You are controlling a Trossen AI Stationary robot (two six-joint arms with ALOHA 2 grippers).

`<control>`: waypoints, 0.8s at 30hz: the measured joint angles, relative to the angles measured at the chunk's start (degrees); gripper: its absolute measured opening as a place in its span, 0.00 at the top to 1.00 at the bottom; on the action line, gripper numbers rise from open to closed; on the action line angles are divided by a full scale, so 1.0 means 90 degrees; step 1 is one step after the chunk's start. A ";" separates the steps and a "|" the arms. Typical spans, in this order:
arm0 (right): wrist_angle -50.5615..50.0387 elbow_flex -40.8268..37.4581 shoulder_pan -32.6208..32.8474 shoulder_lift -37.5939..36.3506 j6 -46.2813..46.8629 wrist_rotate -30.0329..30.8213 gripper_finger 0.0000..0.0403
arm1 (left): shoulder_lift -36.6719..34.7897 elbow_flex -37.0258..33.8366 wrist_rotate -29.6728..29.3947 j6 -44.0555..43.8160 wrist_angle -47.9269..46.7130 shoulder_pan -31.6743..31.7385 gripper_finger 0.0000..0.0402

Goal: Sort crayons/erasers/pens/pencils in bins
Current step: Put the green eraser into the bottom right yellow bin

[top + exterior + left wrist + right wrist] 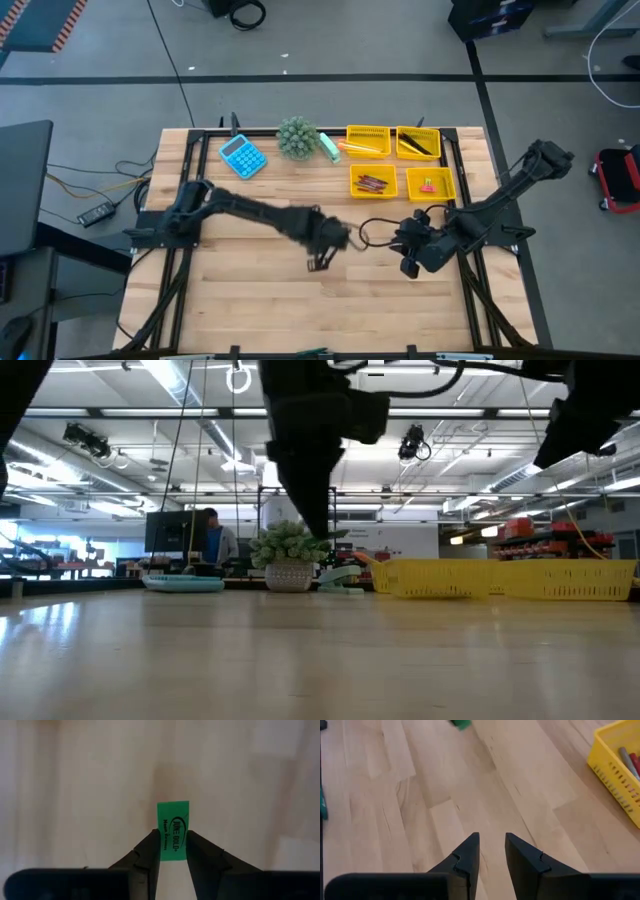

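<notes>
My left gripper (322,262) hangs over the middle of the table, shut on a small green eraser (173,817) with black print. My right gripper (492,840) stands to the right of it (408,268), above bare wood, its fingers slightly apart with nothing between them. Four yellow bins stand at the far right. One bin (368,140) holds orange pencils, one (418,143) dark pens, one (372,181) reddish crayons, and one (431,184) small erasers. My left gripper pinches the green eraser between its two fingers, on the two long sides near the end closest to the wrist (172,851). The fingers slant steeply down from above. The eraser sticks out past the fingertips, printed face up toward the camera, lifted clear of the table.
A blue calculator (242,155), a small potted plant (297,137) and a pale green object (330,148) stand along the far edge, left of the bins. Bare wood spreads across the table's near half. A person sits at a screen (210,540) in the room beyond.
</notes>
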 joint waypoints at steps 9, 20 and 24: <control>-0.0220 0.0000 0.0188 -0.0040 0.0101 0.0149 0.75 | 0.0181 0.0001 0.0184 0.0917 0.0316 0.0643 0.73; -0.0336 -0.0002 0.0188 -0.0035 -0.0101 0.0447 0.75 | 0.0838 -0.0015 0.0470 0.0883 0.0464 0.0645 0.68; -0.0322 -0.0002 0.0188 -0.0035 -0.0144 0.0447 0.75 | 0.0855 -0.0015 0.0466 0.0827 0.0516 0.0636 0.62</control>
